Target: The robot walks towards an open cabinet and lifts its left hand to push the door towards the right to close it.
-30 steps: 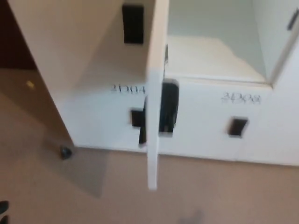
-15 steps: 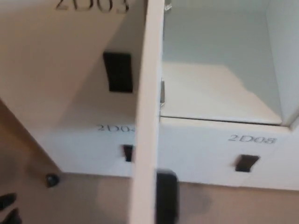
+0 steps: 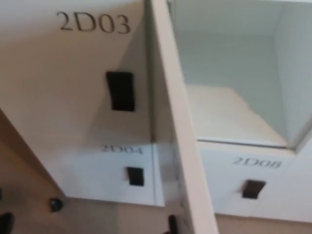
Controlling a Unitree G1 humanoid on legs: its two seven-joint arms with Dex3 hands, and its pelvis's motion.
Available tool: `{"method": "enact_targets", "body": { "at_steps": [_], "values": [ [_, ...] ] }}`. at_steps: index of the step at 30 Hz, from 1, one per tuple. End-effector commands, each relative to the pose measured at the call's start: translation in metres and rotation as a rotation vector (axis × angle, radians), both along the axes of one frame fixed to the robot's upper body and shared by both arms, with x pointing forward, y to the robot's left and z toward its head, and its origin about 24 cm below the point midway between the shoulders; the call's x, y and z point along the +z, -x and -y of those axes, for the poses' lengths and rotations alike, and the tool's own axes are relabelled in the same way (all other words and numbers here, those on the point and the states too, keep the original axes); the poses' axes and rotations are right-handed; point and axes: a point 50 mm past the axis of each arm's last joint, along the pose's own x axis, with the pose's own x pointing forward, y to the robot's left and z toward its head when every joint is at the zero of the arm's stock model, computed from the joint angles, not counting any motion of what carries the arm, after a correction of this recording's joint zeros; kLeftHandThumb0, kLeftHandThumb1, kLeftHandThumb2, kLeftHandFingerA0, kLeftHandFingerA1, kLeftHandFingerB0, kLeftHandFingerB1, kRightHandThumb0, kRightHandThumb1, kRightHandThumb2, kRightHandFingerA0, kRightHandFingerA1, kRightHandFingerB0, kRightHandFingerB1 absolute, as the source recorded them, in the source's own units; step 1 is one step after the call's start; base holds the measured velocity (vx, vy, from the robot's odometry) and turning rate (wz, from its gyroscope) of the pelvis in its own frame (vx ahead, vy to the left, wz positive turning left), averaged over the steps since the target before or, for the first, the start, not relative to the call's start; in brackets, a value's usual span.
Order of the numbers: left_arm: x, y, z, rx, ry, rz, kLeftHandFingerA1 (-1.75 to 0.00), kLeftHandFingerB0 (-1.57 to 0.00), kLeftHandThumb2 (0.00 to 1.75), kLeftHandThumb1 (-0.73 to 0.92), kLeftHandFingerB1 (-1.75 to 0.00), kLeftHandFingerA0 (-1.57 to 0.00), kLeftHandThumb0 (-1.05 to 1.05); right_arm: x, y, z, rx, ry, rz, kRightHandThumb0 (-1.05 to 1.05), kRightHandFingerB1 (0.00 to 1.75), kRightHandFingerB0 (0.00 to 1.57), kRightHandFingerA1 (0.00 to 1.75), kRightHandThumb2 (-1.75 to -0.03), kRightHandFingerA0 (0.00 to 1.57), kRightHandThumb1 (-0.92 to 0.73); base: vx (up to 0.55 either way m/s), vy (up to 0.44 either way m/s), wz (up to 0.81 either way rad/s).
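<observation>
The open cabinet door (image 3: 178, 146) faces me edge-on, a white slab running from the top centre down to the bottom right of centre. A black latch part (image 3: 171, 225) shows at its lower edge. To its right is the open compartment (image 3: 229, 78), white inside with a bare shelf floor. A small black shape that is probably my left hand (image 3: 6, 222) peeks in at the bottom left corner, well left of the door and not touching it. My right hand does not show.
Left of the open door is the shut door marked 2D03 (image 3: 92, 23) with a black handle (image 3: 120, 91). Below are doors 2D04 (image 3: 122, 149) and 2D08 (image 3: 257, 162). A small black knob (image 3: 56, 204) sits on the tan floor (image 3: 97, 219).
The whole picture has shifted: the camera has come closer and tilted up, so the cabinet looks larger and the label 2D03 shows in full. The door edge now slants down to the right.
</observation>
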Motion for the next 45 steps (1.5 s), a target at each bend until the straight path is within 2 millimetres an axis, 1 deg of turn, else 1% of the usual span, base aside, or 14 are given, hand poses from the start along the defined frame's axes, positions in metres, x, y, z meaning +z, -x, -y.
{"method": "enact_targets", "body": {
  "at_steps": [1, 4, 7, 9, 11, 12, 18, 25, 33, 34, 39, 41, 42, 45],
  "values": [
    [0.006, 0.0, -0.005, 0.022, -0.012, 0.033, -0.4, -0.32, 0.6, 0.67, -0.32, -0.38, -0.26, 0.0, 0.002, 0.002, -0.02, -0.015, -0.011, -0.36, 0.33, 0.26, 0.4, -0.64, 0.46, -0.81, -0.17, -0.185, 0.12],
    [0.006, -0.002, -0.006, 0.022, -0.012, 0.031, -0.41, -0.32, 0.6, 0.66, -0.32, -0.4, -0.27, 0.001, 0.0, 0.001, -0.018, -0.014, -0.011, -0.36, 0.33, 0.27, 0.41, -0.63, 0.48, -0.8, -0.08, -0.125, 0.02],
    [0.007, -0.004, -0.006, 0.021, 0.001, 0.032, -0.41, -0.32, 0.6, 0.66, -0.32, -0.4, -0.27, 0.0, -0.003, 0.001, -0.021, -0.026, -0.001, -0.35, 0.33, 0.27, 0.4, -0.63, 0.45, -0.79, -0.06, -0.051, 0.01],
    [0.007, -0.004, -0.007, 0.022, 0.012, 0.037, -0.41, -0.31, 0.6, 0.67, -0.32, -0.37, -0.26, 0.001, -0.004, -0.001, -0.021, -0.035, 0.011, -0.34, 0.33, 0.27, 0.4, -0.63, 0.45, -0.8, -0.04, -0.021, -0.01],
    [0.007, -0.004, -0.008, 0.025, 0.017, 0.034, -0.4, -0.32, 0.6, 0.66, -0.32, -0.41, -0.28, 0.0, -0.005, -0.001, -0.02, -0.037, 0.011, -0.35, 0.33, 0.27, 0.41, -0.63, 0.46, -0.8, -0.1, 0.123, -0.11],
    [0.006, -0.003, -0.008, 0.028, 0.017, 0.03, -0.4, -0.32, 0.6, 0.66, -0.32, -0.41, -0.28, 0.0, -0.006, -0.002, -0.019, -0.036, 0.008, -0.35, 0.33, 0.27, 0.41, -0.63, 0.46, -0.8, -0.04, 0.204, 1.1],
    [0.007, -0.004, -0.009, 0.026, 0.014, 0.03, -0.41, -0.32, 0.6, 0.66, -0.32, -0.41, -0.28, 0.0, -0.007, -0.002, -0.015, -0.023, -0.006, -0.36, 0.33, 0.28, 0.41, -0.64, 0.47, -0.8, -0.06, 0.265, -0.06],
    [0.007, -0.005, -0.009, 0.023, 0.012, 0.029, -0.42, -0.34, 0.6, 0.67, -0.32, -0.45, -0.29, 0.0, -0.009, -0.002, -0.009, -0.028, 0.002, -0.36, 0.34, 0.3, 0.4, -0.63, 0.45, -0.8, -0.02, 0.012, 0.0],
    [0.007, -0.005, -0.009, 0.017, 0.008, 0.025, -0.43, -0.34, 0.6, 0.68, -0.33, -0.45, -0.28, 0.0, -0.01, -0.002, -0.006, -0.042, 0.006, -0.36, 0.34, 0.3, 0.39, -0.65, 0.43, -0.81, -0.06, -0.252, -0.01],
    [0.007, -0.005, -0.009, 0.017, 0.007, 0.02, -0.42, -0.35, 0.6, 0.68, -0.33, -0.45, -0.28, 0.0, -0.01, -0.002, -0.003, -0.041, 0.004, -0.37, 0.35, 0.32, 0.41, -0.64, 0.46, -0.8, 0.0, -0.095, -0.03],
    [0.007, -0.006, -0.01, 0.018, -0.008, 0.01, -0.42, -0.36, 0.6, 0.67, -0.33, -0.45, -0.29, 0.0, -0.012, -0.003, 0.004, -0.03, -0.003, -0.36, 0.35, 0.33, 0.41, -0.64, 0.45, -0.81, -0.01, 0.038, -0.04],
    [0.007, -0.006, -0.01, 0.02, -0.001, 0.014, -0.42, -0.36, 0.6, 0.67, -0.33, -0.44, -0.28, 0.0, -0.013, -0.003, 0.002, -0.025, -0.006, -0.38, 0.35, 0.34, 0.41, -0.64, 0.47, -0.8, -0.04, 0.175, -0.12],
    [0.007, -0.007, -0.01, 0.02, 0.003, 0.016, -0.43, -0.36, 0.6, 0.68, -0.33, -0.45, -0.28, 0.0, -0.014, -0.003, 0.003, -0.019, -0.012, -0.41, 0.35, 0.34, 0.43, -0.64, 0.51, -0.8, -0.03, 0.219, -0.12],
    [0.007, -0.009, -0.01, 0.02, 0.008, 0.019, -0.43, -0.35, 0.6, 0.68, -0.33, -0.45, -0.27, 0.0, -0.015, -0.003, 0.007, -0.01, -0.018, -0.4, 0.36, 0.35, 0.42, -0.64, 0.51, -0.8, -0.01, 0.285, -0.04]
  ]
}}
